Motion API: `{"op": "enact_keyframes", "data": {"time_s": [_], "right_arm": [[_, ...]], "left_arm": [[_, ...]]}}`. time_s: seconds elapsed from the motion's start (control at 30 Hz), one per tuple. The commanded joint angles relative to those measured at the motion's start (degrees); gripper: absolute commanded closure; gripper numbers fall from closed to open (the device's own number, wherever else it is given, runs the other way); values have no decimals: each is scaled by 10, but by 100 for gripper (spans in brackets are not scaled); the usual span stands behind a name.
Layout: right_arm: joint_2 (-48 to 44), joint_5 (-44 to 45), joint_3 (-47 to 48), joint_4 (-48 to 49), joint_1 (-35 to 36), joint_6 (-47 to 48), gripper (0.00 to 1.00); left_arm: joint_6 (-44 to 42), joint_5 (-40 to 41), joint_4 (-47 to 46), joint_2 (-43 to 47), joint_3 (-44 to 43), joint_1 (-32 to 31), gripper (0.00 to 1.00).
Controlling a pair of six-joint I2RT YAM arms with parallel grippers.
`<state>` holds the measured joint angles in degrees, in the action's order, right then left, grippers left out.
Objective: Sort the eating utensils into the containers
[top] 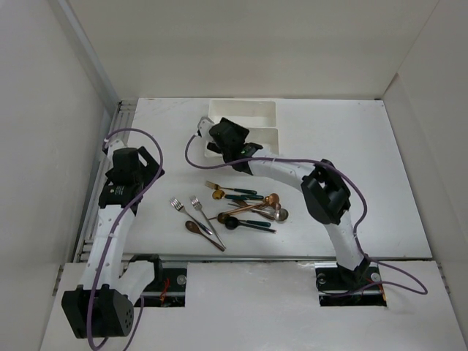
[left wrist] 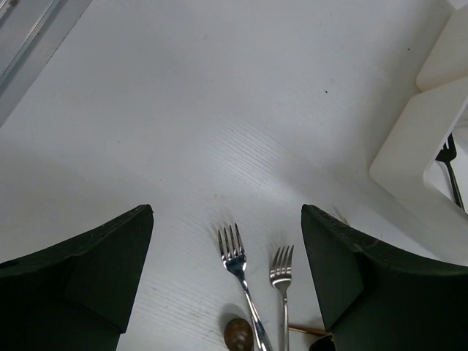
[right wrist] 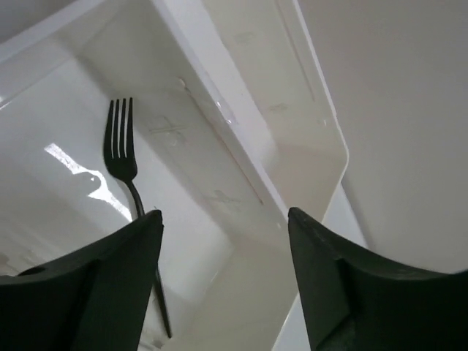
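**From above:** two shallow rectangular white plastic trays sit side by side at the back of the white table point(top: 380, 183), the far tray point(top: 245, 110) touching the near tray point(top: 265, 137). The right arm point(top: 292, 170) stretches across to the near tray's left end. The left arm point(top: 110, 219) hangs over the table's left side. A scatter of slim metal forks and spoons point(top: 245, 208) — gold, copper and silver, some with dark green handles — lies mid-table in front of the trays. Two silver forks point(top: 177, 204) and a brown spoon point(top: 196, 227) lie at its left edge.

**Left wrist camera:** the left gripper point(left wrist: 227, 213) stands with its dark jaws wide apart, holding nothing, above the tines of the two silver forks. These lie side by side on the table, with the brown spoon's bowl just below them in the frame. At right, a dark fork point(left wrist: 447, 157) lies inside the near tray.

**Right wrist camera:** the right gripper point(right wrist: 224, 216) hovers over the near tray, jaws spread and empty — the dark fork lies on the tray floor beneath, tines pointing away from the camera. The far tray runs alongside, wall against wall.
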<state>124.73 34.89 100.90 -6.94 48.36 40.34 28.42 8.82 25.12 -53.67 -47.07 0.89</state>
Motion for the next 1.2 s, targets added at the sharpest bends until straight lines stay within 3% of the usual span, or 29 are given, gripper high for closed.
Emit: {"op": "enact_keyframes", "data": {"time_s": [0.0, 0.07, 0.1, 0.13, 0.23, 0.33, 0.53, 0.8, 1.03, 1.17], "right_arm": [[-79, 64, 37, 28, 30, -138, 24], [-126, -7, 37, -69, 53, -245, 22], [-136, -132, 37, -109, 70, -276, 22], [-143, -187, 37, -163, 76, -351, 22], [-149, -366, 1, -193, 82, -472, 24], [-133, -444, -53, -172, 88, -583, 38], [-112, -396, -126, -141, 115, -627, 47], [-86, -396, -163, -88, 120, -633, 52], [-61, -367, -135, -88, 142, -631, 53], [-19, -324, -92, -151, 142, -645, 64]], "left_arm": [[1, 14, -12, 22, 8, 3, 21], [1, 19, -17, 33, 8, 9, 21], [1, 19, -17, 33, 8, 15, 21], [8, 19, -10, 41, 8, 15, 21], [45, 14, 12, 55, 13, 25, 21], [68, -19, 34, 67, 23, 25, 24], [123, -77, 76, 78, 60, 25, 27], [136, -71, 81, 90, 71, 25, 28], [136, -71, 81, 101, 71, 25, 28], [136, -71, 81, 101, 71, 25, 28]]}}
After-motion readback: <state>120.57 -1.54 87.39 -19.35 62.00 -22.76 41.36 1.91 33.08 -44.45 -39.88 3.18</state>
